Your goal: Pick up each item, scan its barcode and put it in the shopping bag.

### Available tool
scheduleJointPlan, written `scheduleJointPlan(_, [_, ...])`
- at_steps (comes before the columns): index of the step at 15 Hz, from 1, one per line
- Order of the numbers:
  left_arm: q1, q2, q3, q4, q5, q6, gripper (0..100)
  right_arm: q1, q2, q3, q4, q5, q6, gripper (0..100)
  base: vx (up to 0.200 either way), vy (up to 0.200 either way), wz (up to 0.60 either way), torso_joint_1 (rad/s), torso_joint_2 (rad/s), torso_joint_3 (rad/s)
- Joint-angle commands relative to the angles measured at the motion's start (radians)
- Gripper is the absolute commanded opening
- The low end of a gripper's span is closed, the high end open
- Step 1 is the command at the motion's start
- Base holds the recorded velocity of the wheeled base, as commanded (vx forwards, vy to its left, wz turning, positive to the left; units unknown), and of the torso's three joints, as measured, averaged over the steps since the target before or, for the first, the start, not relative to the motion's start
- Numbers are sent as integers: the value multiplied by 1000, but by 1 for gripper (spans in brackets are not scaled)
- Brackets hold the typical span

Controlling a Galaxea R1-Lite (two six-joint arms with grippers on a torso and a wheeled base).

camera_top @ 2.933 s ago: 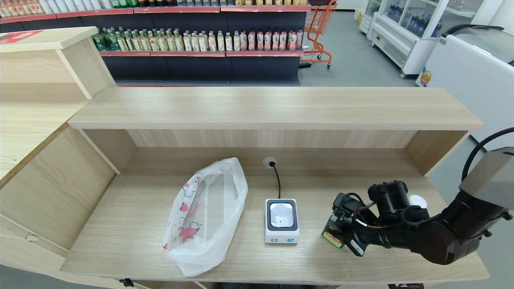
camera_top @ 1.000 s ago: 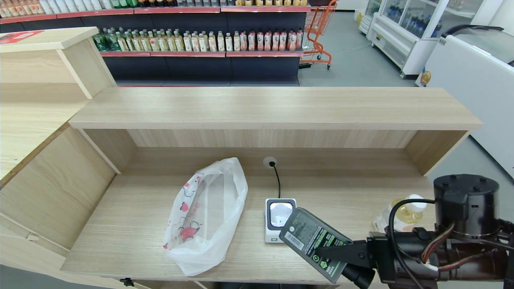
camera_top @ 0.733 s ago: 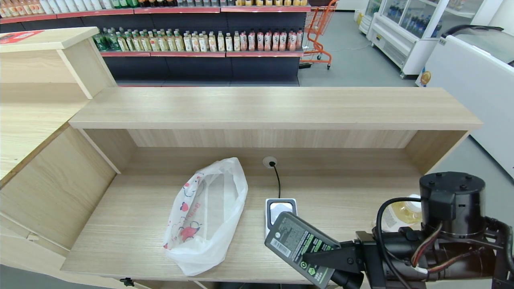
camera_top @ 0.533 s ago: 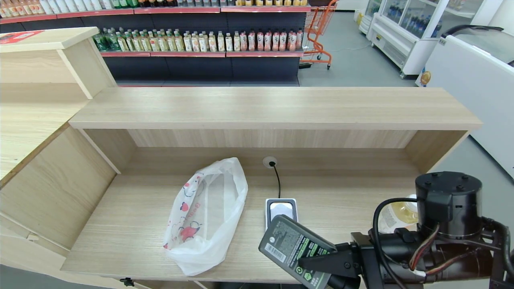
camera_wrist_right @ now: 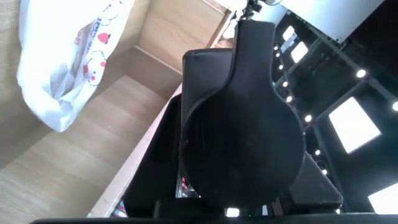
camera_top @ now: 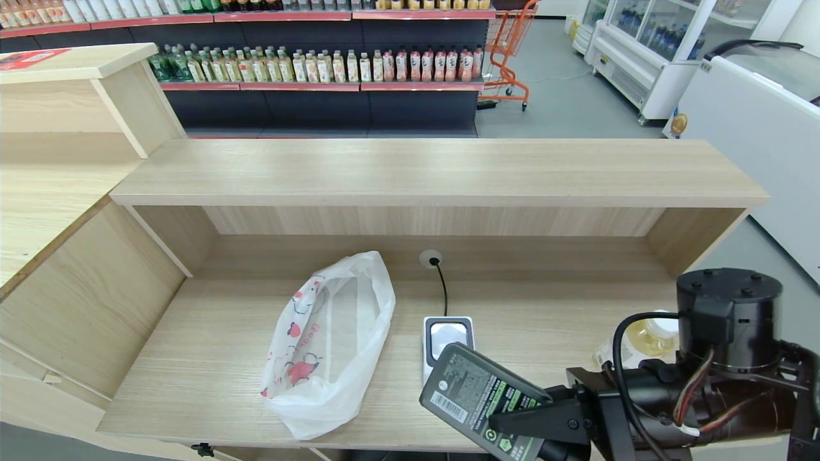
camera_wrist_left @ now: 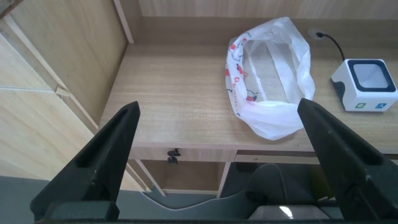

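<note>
Head view: the right hand [camera_top: 520,422] is clamped on one end of a flat dark-grey pack [camera_top: 462,383], held tilted well above the level of the barcode scanner [camera_top: 448,333]; the pack's white barcode sticker [camera_top: 444,398] faces up, away from the scanner's window, so I judge the scan is not yet made; green bands and small print cover the pack, too fine to read. The shopping bag [camera_top: 333,346] lies on the worktop [camera_top: 544,307] just left of the scanner, printed with red cartoon figures, and looks empty; a bottle [camera_top: 640,339] of yellow liquid waits at the right, so both items remain to be bagged.

Left wrist view: the left hand [camera_wrist_left: 217,107] hangs wide open and holds nothing, off the worktop's front edge, with bag and scanner beyond.

Right wrist view: a dark slab close to the lens is probably the pack; the bag lies beyond.
</note>
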Motion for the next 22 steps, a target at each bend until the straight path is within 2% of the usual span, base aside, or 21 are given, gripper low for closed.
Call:
scheduleJointPlan(1, [0, 0, 0, 0, 0, 0, 100, -9, -3, 23, 1, 29, -1, 0, 0, 0, 0, 0, 0, 0])
scheduleJointPlan(8, [0, 0, 0, 0, 2, 0, 100, -55, -19, 41, 0, 70, 4, 0, 0, 0, 0, 0, 0, 0])
scheduleJointPlan(9, [0, 0, 0, 0, 2, 0, 100, -73, -26, 38, 3, 67, 24, 0, 0, 0, 0, 0, 0, 0])
scheduleJointPlan(10, [0, 0, 0, 0, 2, 0, 100, -90, -36, 30, 1, 67, 127, 0, 0, 0, 0, 0, 0, 0])
scheduleJointPlan(11, [0, 1, 0, 0, 0, 0, 100, -99, -43, 20, -5, 57, 291, 0, 0, 0, 0, 0, 0, 0])
scheduleJointPlan(12, [0, 0, 0, 0, 2, 0, 100, -118, -100, -6, -54, -3, 547, 0, 0, 0, 0, 0, 0, 0])
scheduleJointPlan(13, [0, 1, 0, 0, 0, 0, 100, -151, -181, -2, -103, -80, 736, 0, 0, 0, 0, 0, 0, 0])
scheduleJointPlan(14, [0, 0, 0, 0, 0, 0, 100, -257, -286, 49, -103, -160, 980, 0, 0, 0, 0, 0, 0, 0])
scheduleJointPlan(15, [0, 0, 0, 0, 2, 0, 100, -276, -332, 58, -69, -158, 1208, 0, 0, 0, 0, 0, 0, 0])
scheduleJointPlan(16, [0, 0, 0, 0, 2, 0, 100, -311, -356, 35, -43, -164, 1498, 0, 0, 0, 0, 0, 0, 0])
scheduleJointPlan(17, [0, 0, 0, 0, 2, 0, 100, -362, -353, -36, -28, -218, 1756, 0, 0, 0, 0, 0, 0, 0])
scheduleJointPlan(19, [0, 0, 0, 0, 0, 0, 100, -417, -309, -92, 75, -462, 2236, 0, 0, 0, 0, 0, 0, 0])
scheduleJointPlan(20, [0, 0, 0, 0, 2, 0, 100, -417, -296, -92, 110, -508, 2340, 0, 0, 0, 0, 0, 0, 0])
scheduleJointPlan(21, [0, 0, 0, 0, 2, 0, 100, -414, -256, -82, 239, -537, 2708, 0, 0, 0, 0, 0, 0, 0])
scheduleJointPlan(22, [0, 0, 0, 0, 2, 0, 100, -406, -226, -80, 313, -533, 2894, 0, 0, 0, 0, 0, 0, 0])
